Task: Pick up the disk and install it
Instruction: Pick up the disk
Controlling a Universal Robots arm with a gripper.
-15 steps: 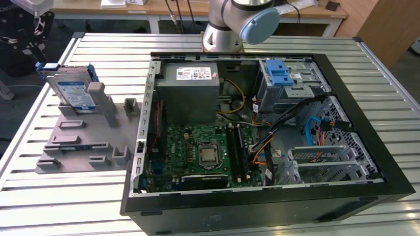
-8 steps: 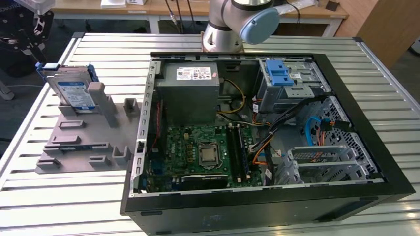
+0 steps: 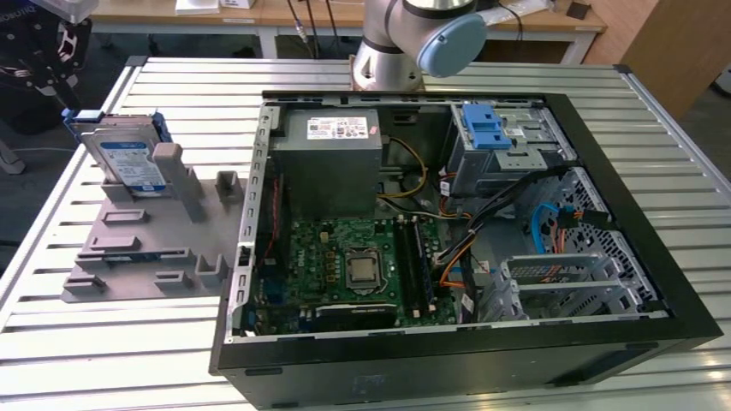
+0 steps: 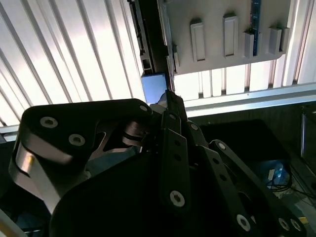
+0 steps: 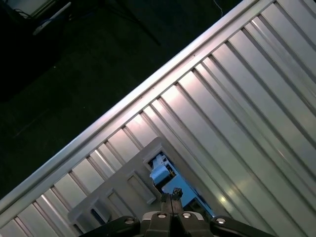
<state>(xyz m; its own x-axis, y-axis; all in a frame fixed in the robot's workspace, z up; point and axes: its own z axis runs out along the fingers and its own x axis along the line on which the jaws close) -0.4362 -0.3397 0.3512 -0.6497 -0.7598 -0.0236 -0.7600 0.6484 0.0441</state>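
First wrist view: the gripper [image 5: 172,198] is clenched, its two fingertips pressed together with nothing between them. It hangs above the disk [image 5: 160,173] without touching it. The disk stands on edge in a grey plastic holder [image 5: 118,192], and its blue rail faces up toward the fingertips.

In the second wrist view, the gripper [image 4: 169,98] tapers to a closed point just beside the blue corner of the disk [image 4: 153,85]. The dark edge of the disk runs away from it along the side of the holder [image 4: 222,29].

In the exterior view, the disk [image 3: 123,158] is upright at the far end of the holder [image 3: 126,248], at the exterior view's left on the slatted metal table [image 3: 137,342]. Its white-and-blue label faces the camera.

The open computer case [image 3: 457,368] lies just beside the holder, toward the exterior view's right. Inside are:
- a grey power-supply box [image 3: 331,163];
- a green circuit board [image 3: 354,265];
- a metal drive cage with a blue latch [image 3: 502,137] in the far corner.

Loose cables [image 3: 537,223] cross the case near the cage. The arm's base [image 3: 400,43] stands behind the case.
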